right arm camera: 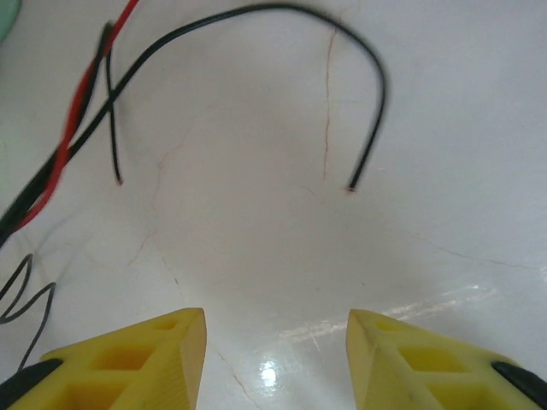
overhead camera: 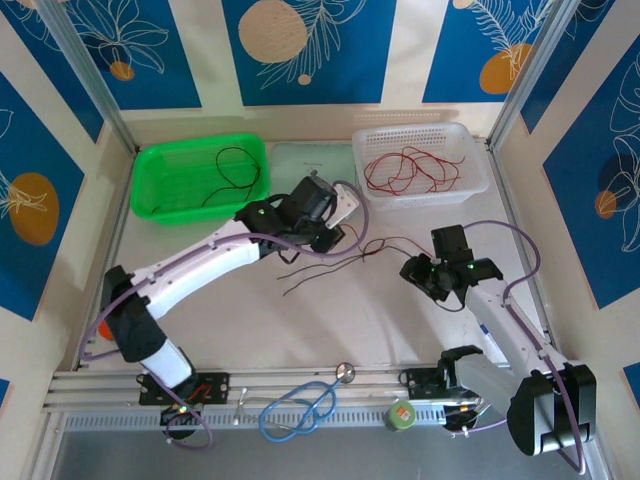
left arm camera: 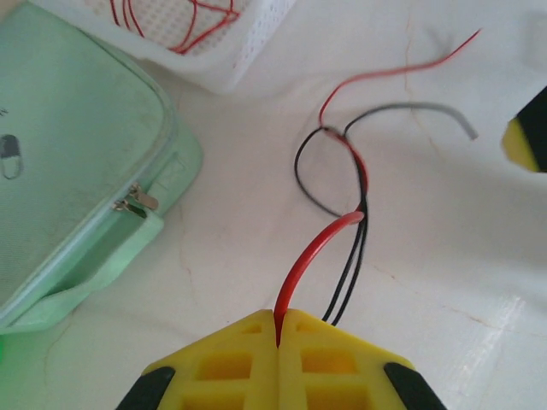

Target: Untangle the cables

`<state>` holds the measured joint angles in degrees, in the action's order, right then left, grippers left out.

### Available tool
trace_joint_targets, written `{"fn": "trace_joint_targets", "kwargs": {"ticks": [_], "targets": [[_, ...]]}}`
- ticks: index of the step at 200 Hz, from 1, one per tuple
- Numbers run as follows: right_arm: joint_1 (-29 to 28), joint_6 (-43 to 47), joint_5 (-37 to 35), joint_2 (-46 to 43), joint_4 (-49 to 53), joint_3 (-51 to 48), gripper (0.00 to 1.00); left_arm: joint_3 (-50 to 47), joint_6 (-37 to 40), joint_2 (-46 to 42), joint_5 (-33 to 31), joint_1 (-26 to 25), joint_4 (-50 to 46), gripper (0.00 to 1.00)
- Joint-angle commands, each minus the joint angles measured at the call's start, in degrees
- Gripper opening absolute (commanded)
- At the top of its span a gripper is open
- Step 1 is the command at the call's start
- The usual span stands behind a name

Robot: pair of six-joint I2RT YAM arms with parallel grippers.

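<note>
Your left gripper point(left arm camera: 278, 329) pinches a red wire point(left arm camera: 320, 233); the cables point(left arm camera: 361, 181) run across the table point(overhead camera: 250, 330) toward your wide-open, empty right gripper point(right arm camera: 276, 329), a loose black end point(right arm camera: 357, 171) lying just ahead of it.

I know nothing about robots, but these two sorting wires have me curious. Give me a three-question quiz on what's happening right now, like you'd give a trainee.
1. Pick one: the left hand is pinching A) a red wire, B) the blue stethoscope, C) nothing.
2. True or false: the right hand is clamped shut.
3. Fill in: the wires lying in the white basket are ___.
Key: 1 A. 2 False; its fingers stand apart with nothing between them. 3 red.
</note>
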<state>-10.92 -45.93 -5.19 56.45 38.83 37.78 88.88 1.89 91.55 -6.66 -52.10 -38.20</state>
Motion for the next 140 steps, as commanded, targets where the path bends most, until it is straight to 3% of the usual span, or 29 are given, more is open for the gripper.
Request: {"fn": "trace_joint_targets", "kwargs": {"ticks": [1, 43, 90, 140], "targets": [[-0.44, -2.42, 3.52, -0.46, -2.91, 0.27, 0.49, 3.4, -2.05, -3.95, 1.3, 0.04, -3.45, 0.0], [-6.09, -10.54, 8.93, 0.84, -12.21, -0.08, 0.51, 5.95, -2.29, -5.73, 1.65, -0.16, -7.01, 0.0], [-11.55, -32.88, 9.92, 1.5, -35.51, -8.1, 0.54, 5.9, -2.68, -7.26, 1.72, -0.35, -7.24, 0.0], [-17.79, -36.29, 5.78, -0.24, -35.6, -4.37, 0.55, 5.75, -2.95, -7.62, 2.35, -0.46, -7.02, 0.0]]}}
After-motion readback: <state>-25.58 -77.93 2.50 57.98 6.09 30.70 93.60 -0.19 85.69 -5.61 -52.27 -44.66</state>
